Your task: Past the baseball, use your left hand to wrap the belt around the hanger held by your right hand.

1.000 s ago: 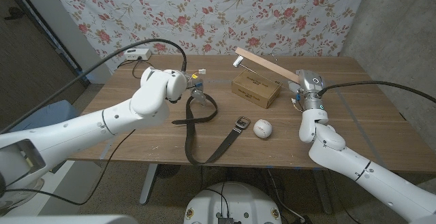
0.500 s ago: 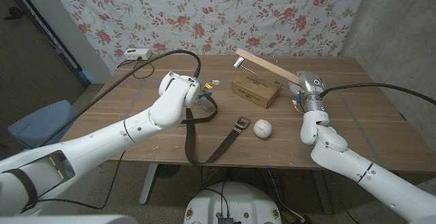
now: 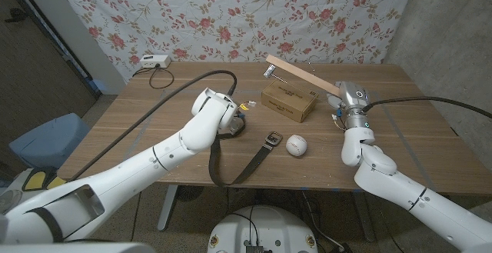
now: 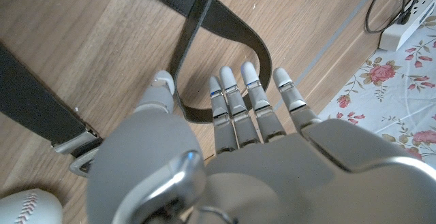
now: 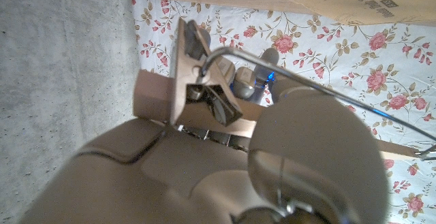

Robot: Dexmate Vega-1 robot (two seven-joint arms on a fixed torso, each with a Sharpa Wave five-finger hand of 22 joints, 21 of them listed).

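Left hand (image 4: 225, 163) shifted toward box, fingers (image 4: 235, 101) open over belt (image 3: 219, 157); right hand (image 3: 351, 103) grips hanger (image 3: 300, 72) (held aloft).

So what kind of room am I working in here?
Likely a makeshift lab or test corner, not a home: a floral sheet hung as a backdrop, bare concrete wall on the right, and a wooden table with a power strip and cables.

Left arm stretched across the table toward its middle, left hand (image 4: 225, 142) palm-down, fingers (image 4: 235, 101) straight and close together, thumb apart, strap loop lying below. Right arm bent at the table's right edge, right hand (image 5: 225, 149) raised, closed round a wooden bar.
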